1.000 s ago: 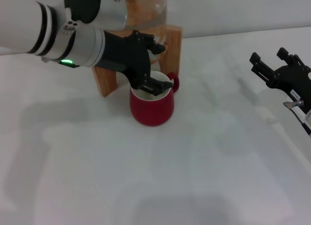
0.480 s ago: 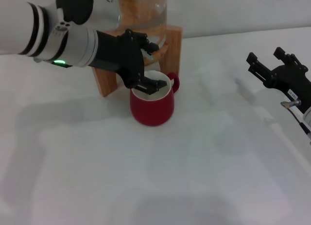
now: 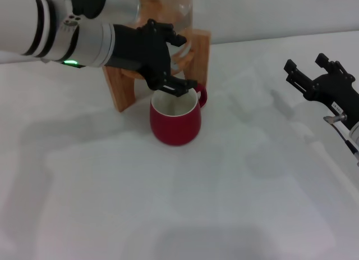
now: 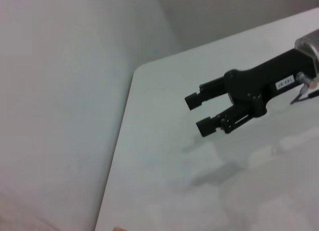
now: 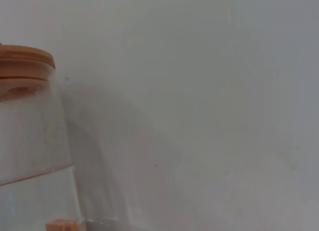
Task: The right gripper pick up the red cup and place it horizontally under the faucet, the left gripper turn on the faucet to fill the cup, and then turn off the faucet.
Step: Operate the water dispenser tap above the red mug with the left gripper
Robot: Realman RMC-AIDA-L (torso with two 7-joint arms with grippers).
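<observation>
On the white table (image 3: 235, 204), one red cup (image 3: 175, 122) under the left pincer (image 3: 174, 63), grip unclear; right pincer (image 3: 314, 74) spread

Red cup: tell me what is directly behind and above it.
Behind the squat dark-red ceramic cup stands the wooden stand with its glass jar. The left claw hangs above the rim, hiding the faucet.

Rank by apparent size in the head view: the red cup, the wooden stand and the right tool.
1. Wooden stand, though the left arm hides part of it.
2. Red cup.
3. Right tool, open; it looks close to the cup, cut off at the frame edge, so their order is unsure.
</observation>
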